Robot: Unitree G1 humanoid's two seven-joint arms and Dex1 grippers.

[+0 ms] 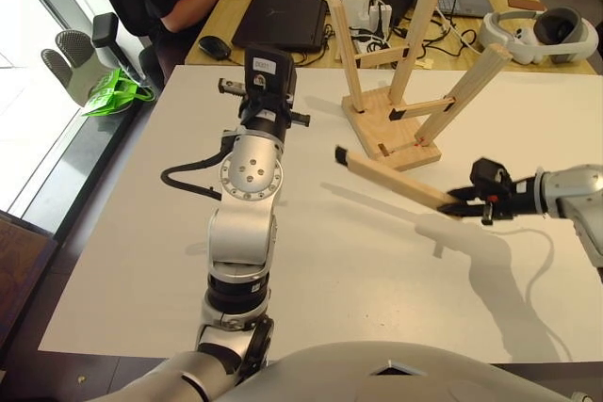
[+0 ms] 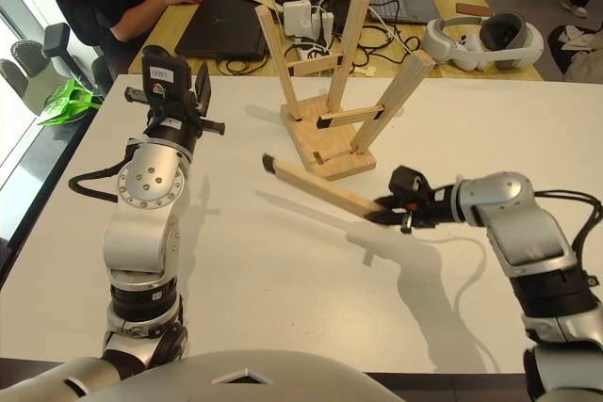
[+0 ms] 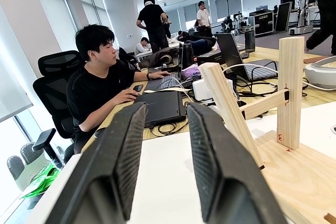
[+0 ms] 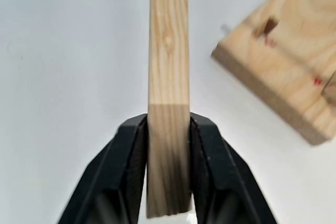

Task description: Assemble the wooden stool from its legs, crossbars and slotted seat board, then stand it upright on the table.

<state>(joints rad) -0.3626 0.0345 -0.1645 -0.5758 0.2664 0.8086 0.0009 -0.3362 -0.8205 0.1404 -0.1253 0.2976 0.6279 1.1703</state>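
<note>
Right gripper (image 1: 458,204) clamped on one end of a loose wooden leg (image 1: 391,179), leg slanted above the white table (image 1: 311,270), far end just beside the upturned seat board (image 1: 377,124) with three fitted legs (image 1: 415,35), left gripper (image 3: 165,108) parted, empty.

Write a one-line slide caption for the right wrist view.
Right gripper clamps a wooden leg near the slotted seat board on the white table.

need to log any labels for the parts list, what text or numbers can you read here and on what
White sticker on the left arm: a short number, too small to read surely.
Black laptop lid: faint emblem, no legible letters.
Seat board: small red marks by the slots, not readable.
Leg in the right gripper: bare wood, no print.
</note>
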